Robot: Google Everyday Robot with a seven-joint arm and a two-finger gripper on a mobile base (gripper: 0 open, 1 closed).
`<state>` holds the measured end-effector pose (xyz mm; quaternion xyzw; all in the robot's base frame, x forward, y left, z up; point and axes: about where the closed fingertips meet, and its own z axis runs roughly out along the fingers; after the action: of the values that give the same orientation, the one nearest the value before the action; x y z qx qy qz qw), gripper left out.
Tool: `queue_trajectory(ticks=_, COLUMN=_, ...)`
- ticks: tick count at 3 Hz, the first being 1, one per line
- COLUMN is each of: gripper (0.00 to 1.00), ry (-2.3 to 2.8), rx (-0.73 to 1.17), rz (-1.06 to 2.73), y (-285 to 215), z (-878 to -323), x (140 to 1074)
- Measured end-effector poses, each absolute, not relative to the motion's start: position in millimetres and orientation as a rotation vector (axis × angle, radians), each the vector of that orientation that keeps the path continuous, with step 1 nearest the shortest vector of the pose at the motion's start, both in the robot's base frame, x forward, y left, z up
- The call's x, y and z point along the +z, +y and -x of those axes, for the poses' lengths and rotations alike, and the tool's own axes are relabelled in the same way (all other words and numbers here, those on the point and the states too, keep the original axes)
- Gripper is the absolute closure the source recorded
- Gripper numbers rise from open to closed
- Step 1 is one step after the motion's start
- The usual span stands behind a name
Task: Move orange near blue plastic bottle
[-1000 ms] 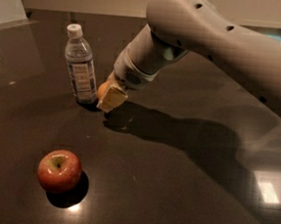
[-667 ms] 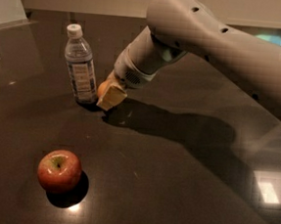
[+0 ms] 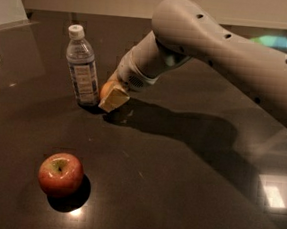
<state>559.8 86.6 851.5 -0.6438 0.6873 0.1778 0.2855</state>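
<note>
- Gripper (image 3: 112, 98): low over the dark table (image 3: 176, 199), left of centre, just right of the blue plastic bottle (image 3: 82, 68). Its tan tip reaches down to the table surface or very close to it.
- Gripper state: cannot tell how far open it is. Only one tan face shows, and the rest is hidden behind it and the wrist.
- Orange (image 3: 106, 88): only a small curved patch shows, tucked behind the tan tip on its left side. It lies between the gripper and the bottle, just beside the bottle's lower half. I cannot tell whether it is clamped or whether it rests on the table.
- Orange orientation: it is round, and too little of it shows to read any axis or which way it points.
- Bottle: stands upright with its long axis vertical and the white cap on top. The blue-and-white label wraps the lower body and faces near-right.
- Arm (image 3: 224, 48): a thick grey limb that enters from the right and slants down and left to the wrist. It casts a broad shadow on the table to the right of the gripper.
- Red apple (image 3: 61, 174): near left, stem dimple up, well apart from the bottle and the gripper.
</note>
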Motion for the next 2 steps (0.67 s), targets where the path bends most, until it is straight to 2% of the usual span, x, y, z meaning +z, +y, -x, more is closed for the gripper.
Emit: queue_trajectory(ticks=2, gripper=0.13, ry=1.831, rx=0.507, rz=1.749, y=87.9, z=-560.8, x=842.3)
